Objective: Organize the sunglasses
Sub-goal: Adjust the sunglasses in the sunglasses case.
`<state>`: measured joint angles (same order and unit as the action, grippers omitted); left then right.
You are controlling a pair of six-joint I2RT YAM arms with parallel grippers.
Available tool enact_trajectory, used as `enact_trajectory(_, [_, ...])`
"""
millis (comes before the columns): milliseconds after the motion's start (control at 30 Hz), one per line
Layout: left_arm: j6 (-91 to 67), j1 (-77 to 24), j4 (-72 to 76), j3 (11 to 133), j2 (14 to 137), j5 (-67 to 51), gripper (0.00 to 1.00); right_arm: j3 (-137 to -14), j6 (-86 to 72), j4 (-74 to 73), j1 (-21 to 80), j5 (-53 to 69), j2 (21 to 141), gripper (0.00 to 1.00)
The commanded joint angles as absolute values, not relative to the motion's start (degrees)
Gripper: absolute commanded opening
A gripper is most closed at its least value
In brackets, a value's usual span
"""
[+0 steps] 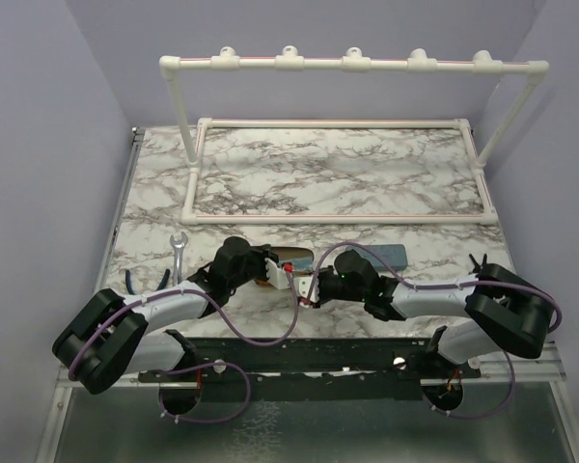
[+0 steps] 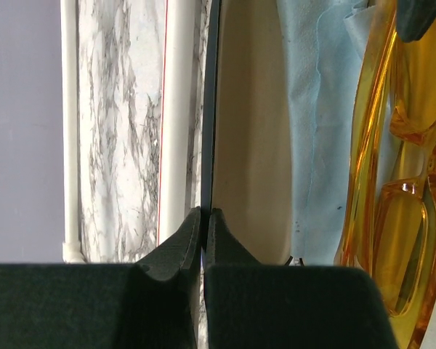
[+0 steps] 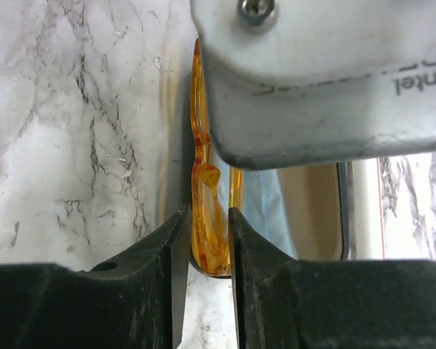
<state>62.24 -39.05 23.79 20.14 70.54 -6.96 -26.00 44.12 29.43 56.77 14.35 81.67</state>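
The yellow sunglasses (image 3: 207, 189) are in the middle of the marble table (image 1: 338, 174), near the front edge, right where the two arms meet. From above they are mostly hidden under the pincers. In the right wrist view they stand on their thin edge, and their long side runs straight away from the fingers. In the left wrist view they run from top to bottom, beside a blue cloth (image 2: 312, 131). I cannot tell if they sit inside the open case (image 2: 209, 109) or just over it.

The right pincer (image 3: 208, 233) is nearly closed. It has one end of the yellow frame between its two fingers, not yet squeezed. The left pincer (image 2: 203, 222) is pressed tight on the thin dark rim of the open case, with the tan lining just beside it.

The left arm (image 1: 164, 309) and the right arm (image 1: 434, 299) are both bent, with elbows out to the sides. Their front parts reach in toward each other, low over the table.

A wrench (image 1: 179, 253) lies off to the left. A grey-blue case (image 1: 391, 254) lies just behind the right pincer.
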Motion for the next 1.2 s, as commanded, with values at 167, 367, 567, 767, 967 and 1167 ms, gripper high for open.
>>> enact_trajectory(167, [63.2,-38.8,22.7,20.6,69.7,-9.5,0.00,-29.5,53.3,22.6,56.8,15.1,84.8,0.24])
enact_trajectory(367, [63.4,-38.8,22.4,20.8,69.7,-9.9,0.00,-30.3,54.9,22.1,56.7,13.5,86.0,0.24])
enact_trajectory(567, [63.4,-38.8,21.6,20.9,69.3,-10.9,0.00,-31.4,55.8,21.3,56.8,11.6,87.2,0.23])
enact_trajectory(767, [63.5,-38.8,20.6,21.3,69.0,-12.5,0.00,-32.4,57.9,20.1,56.8,9.3,88.1,0.21])
enact_trajectory(967, [63.9,-38.8,19.5,21.5,68.6,-13.6,0.00,-32.6,58.5,20.7,56.8,6.4,87.7,0.14])
enact_trajectory(1167, [64.5,-38.8,18.0,21.8,68.3,-14.7,0.00,-31.6,55.7,25.6,56.8,4.3,85.6,0.15])
